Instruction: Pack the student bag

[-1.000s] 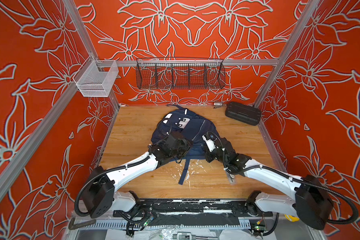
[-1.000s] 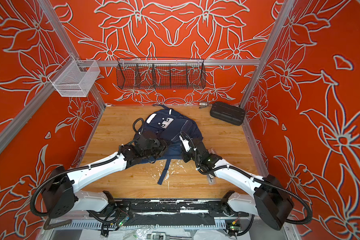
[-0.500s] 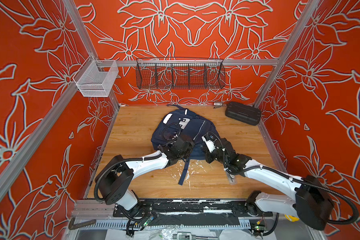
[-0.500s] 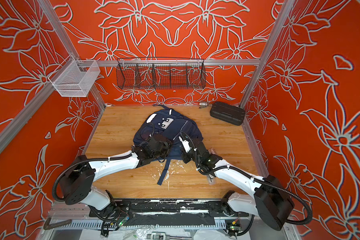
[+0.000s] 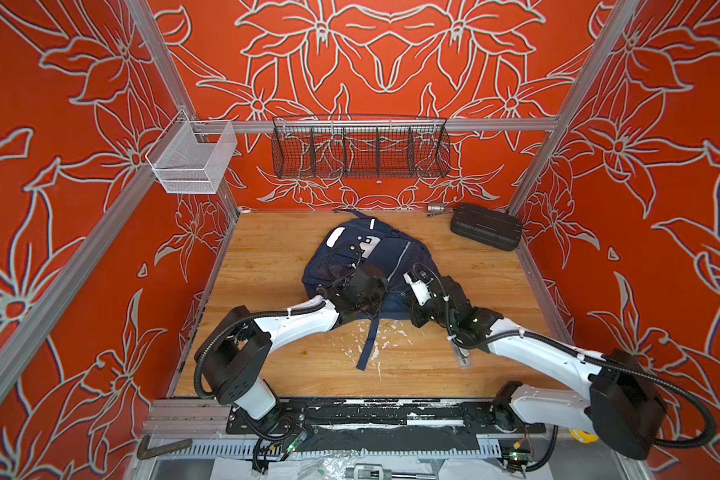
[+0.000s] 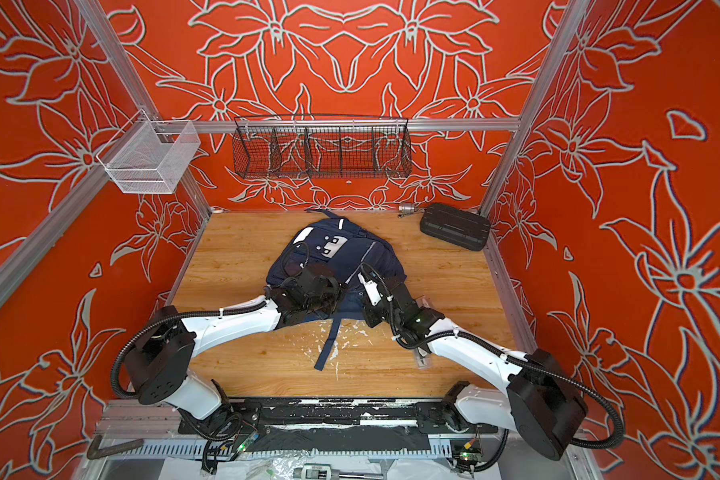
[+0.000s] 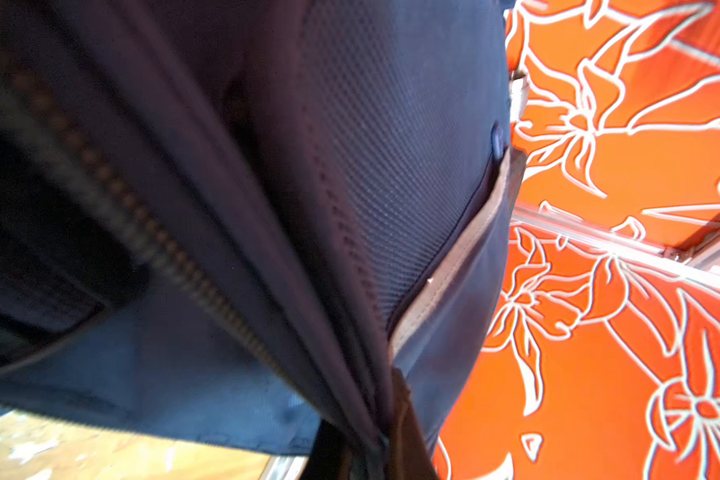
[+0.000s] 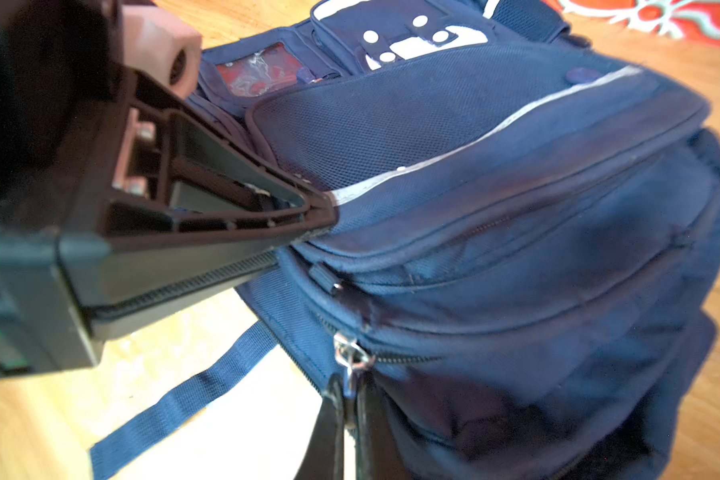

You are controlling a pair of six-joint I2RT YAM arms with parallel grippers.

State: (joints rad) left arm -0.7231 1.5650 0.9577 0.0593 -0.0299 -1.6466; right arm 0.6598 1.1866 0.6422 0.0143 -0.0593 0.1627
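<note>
Nearest to me, a navy strap point(image 5: 366, 345) of the student bag point(image 5: 395, 257) lies toward the front edge of the wooden tabletop point(image 5: 275, 249). Just behind it, both arms meet at the bag's lower end. The right end effector point(image 8: 350, 399) is narrow and pinches the silver zipper pull point(image 8: 350, 357). The left end effector point(image 8: 308, 232) is closed on the bag's fabric. The bag lies at the middle of the tabletop. Further back, a black ribbed case point(image 5: 485, 226) sits in the far right corner.
</note>
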